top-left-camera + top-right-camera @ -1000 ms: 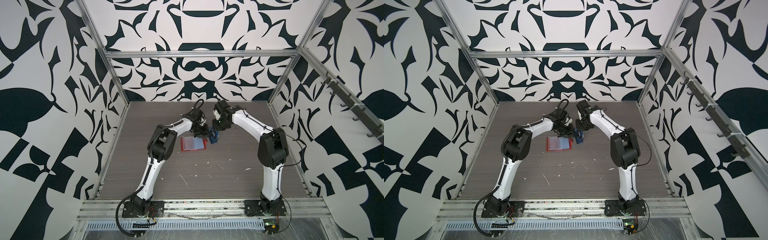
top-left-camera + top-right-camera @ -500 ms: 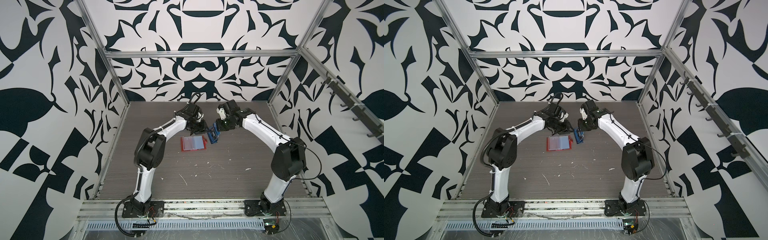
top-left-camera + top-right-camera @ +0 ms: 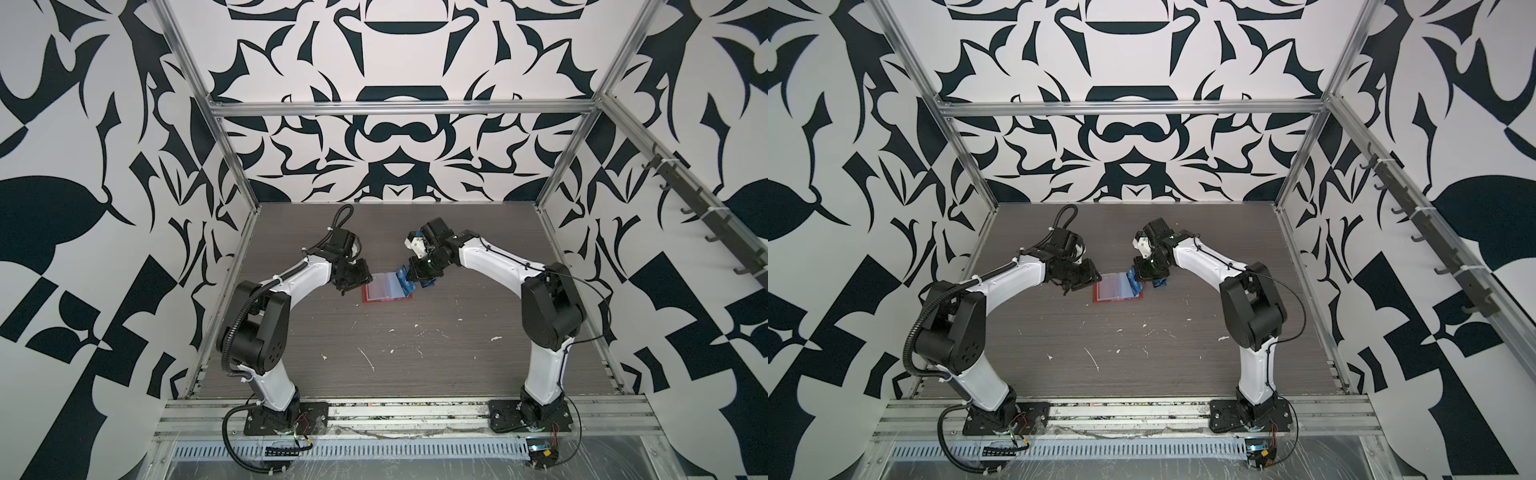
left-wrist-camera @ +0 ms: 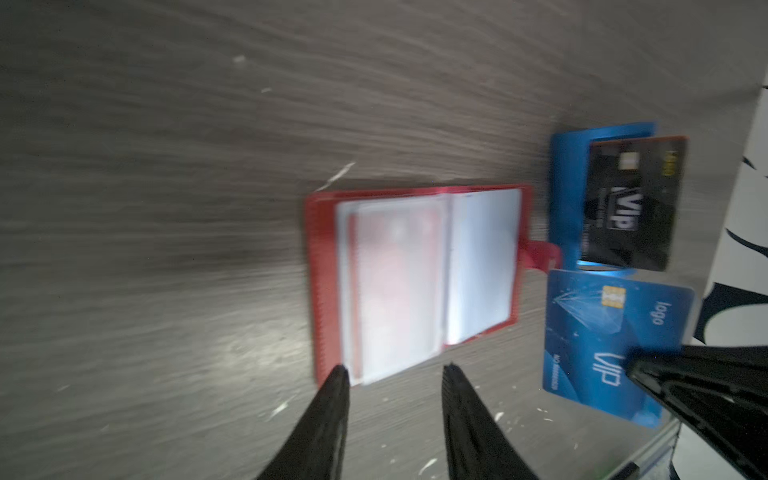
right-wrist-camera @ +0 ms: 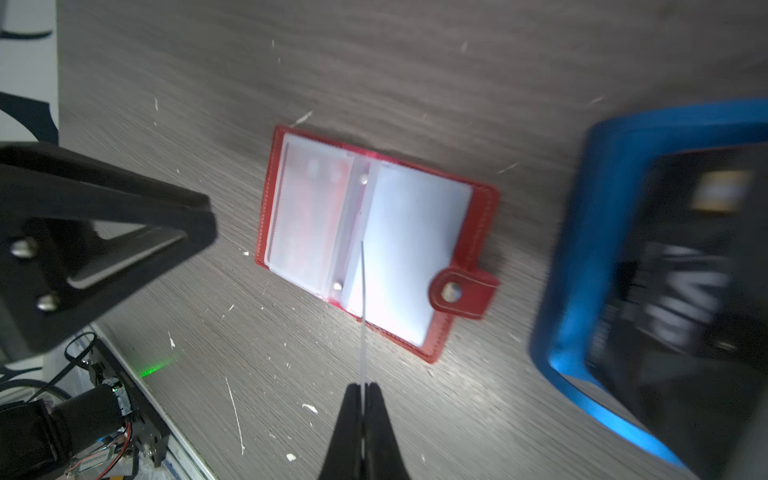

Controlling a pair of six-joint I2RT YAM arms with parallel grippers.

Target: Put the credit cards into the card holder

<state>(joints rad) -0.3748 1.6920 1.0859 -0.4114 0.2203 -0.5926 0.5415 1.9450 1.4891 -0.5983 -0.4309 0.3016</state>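
The card holder lies open and flat on the table, red with clear pockets and a snap tab. My right gripper is shut on a light blue credit card, which hangs just above the holder's right edge and shows edge-on in the right wrist view. My left gripper stands open and empty at the holder's left edge. A black credit card stands in a blue rack.
The blue rack sits just right of the card holder, under the right wrist. White scuffs and flecks dot the wood-grain table nearer the front. Patterned walls close in the back and both sides.
My left gripper has drawn back from the middle to the holder's left side and opened wider. My right gripper has swung round by the holder's right edge, still shut.
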